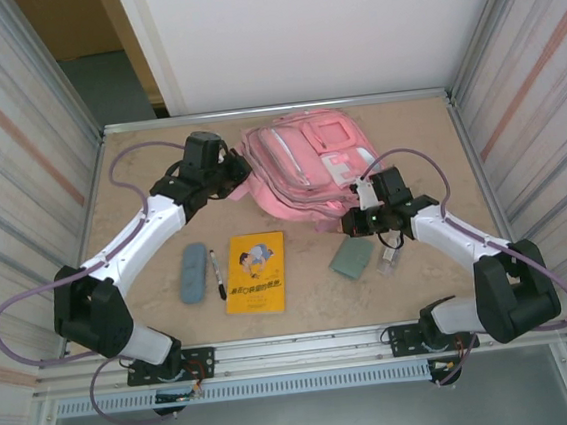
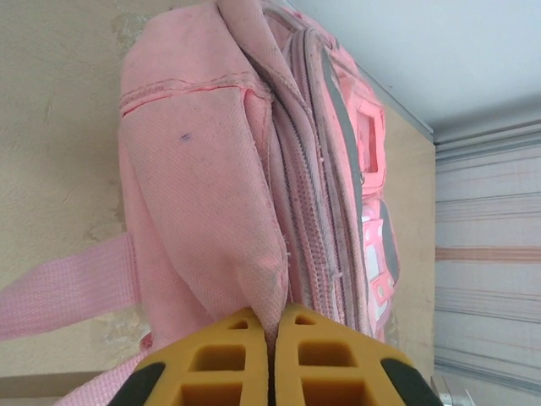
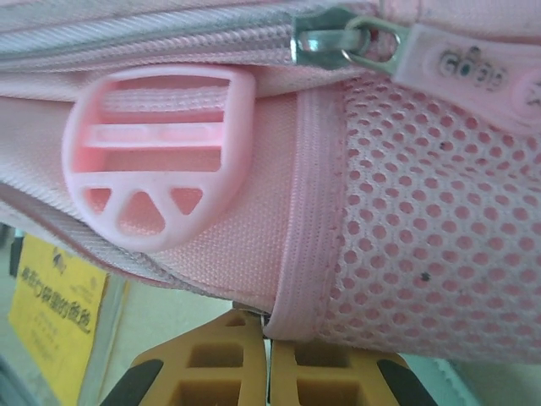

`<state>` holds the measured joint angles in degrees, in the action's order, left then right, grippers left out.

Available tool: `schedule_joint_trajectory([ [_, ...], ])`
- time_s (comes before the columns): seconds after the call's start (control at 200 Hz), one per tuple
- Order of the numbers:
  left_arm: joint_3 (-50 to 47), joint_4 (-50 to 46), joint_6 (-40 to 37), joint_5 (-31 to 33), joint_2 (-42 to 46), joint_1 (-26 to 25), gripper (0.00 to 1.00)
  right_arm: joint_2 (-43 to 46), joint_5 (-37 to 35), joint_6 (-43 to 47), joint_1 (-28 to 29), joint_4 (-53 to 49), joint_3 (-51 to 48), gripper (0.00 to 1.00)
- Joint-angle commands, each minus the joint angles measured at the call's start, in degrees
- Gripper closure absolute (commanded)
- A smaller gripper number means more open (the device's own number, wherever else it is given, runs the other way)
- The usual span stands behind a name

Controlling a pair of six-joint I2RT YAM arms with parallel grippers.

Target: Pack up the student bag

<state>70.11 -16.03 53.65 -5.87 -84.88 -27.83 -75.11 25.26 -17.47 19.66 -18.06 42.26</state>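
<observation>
Beige, mottled tabletop was seen from above, with the objects spread across it. At the far left, the left gripper was held against the left edge of the student bag. In the left wrist view its yellow fingers were pressed together on a fold of the bag's pink fabric, so a pinch grip on the bag was shown. Nearer the arm bases, a blue-grey pencil case was laid flat, with a black-and-white marker just beside it on its right. A yellow book with a cartoon cover was placed just right of the marker. The large pink bag was held tilted at the far middle of the table, its left side raised by the left gripper, its front pockets and pale trim turned upward. Below its near right corner a grey-green pouch was set, apart from the book. The right gripper was positioned at that same near edge of the bag. In the right wrist view its fingers were closed on a strip of pink trim, beneath a pink plastic buckle, a metal zip pull and a mesh panel. A small pale item, possibly clear plastic, was seen right of the pouch.
</observation>
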Motion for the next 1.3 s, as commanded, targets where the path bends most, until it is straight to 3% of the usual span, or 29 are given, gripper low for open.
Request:
schedule_joint_trajectory([
  [0.0,-1.34,5.89,1.64,-2.39,1.65,-2.11,0.96,-0.68,7.10,2.06,1.64,-2.28,5.10,1.00],
  [0.105,-1.57,6.19,1.13,-0.07,0.72,-4.21,0.97,-2.37,9.60,1.83,3.02,-4.21,8.64,1.00],
  [0.266,-2.48,8.32,3.53,0.04,-1.31,-5.16,0.99,-5.45,7.33,0.53,4.52,-10.35,14.36,1.00],
  [0.391,-3.11,10.02,4.77,3.21,-2.91,-7.45,1.00,-9.75,10.62,-2.21,5.26,-10.98,18.21,0.99],
  [0.606,-5.09,14.26,8.13,4.19,-6.28,-9.40,1.00,-16.08,15.84,-6.76,11.75,-10.94,26.03,0.97],
  [0.772,-7.67,16.10,10.63,5.87,-6.76,-9.16,1.00,-18.20,11.29,-5.55,15.77,-17.54,28.60,0.94],
  [0.952,-9.76,16.25,10.94,7.13,-6.61,-8.61,1.00,-19.82,3.71,-2.01,15.76,-21.71,26.51,0.90],
  [1.052,-11.44,14.82,9.39,7.50,-5.88,-7.48,0.94,-20.77,2.63,0.68,14.30,-21.23,25.72,0.91],
  [1.188,-14.46,14.80,6.79,3.83,-4.42,-3.92,0.69,-23.03,1.90,3.92,12.59,-22.16,27.49,0.92],
  [1.298,-16.62,13.21,2.02,0.72,-0.85,-2.09,0.60,-25.42,0.93,5.14,11.66,-23.14,29.85,0.92],
])
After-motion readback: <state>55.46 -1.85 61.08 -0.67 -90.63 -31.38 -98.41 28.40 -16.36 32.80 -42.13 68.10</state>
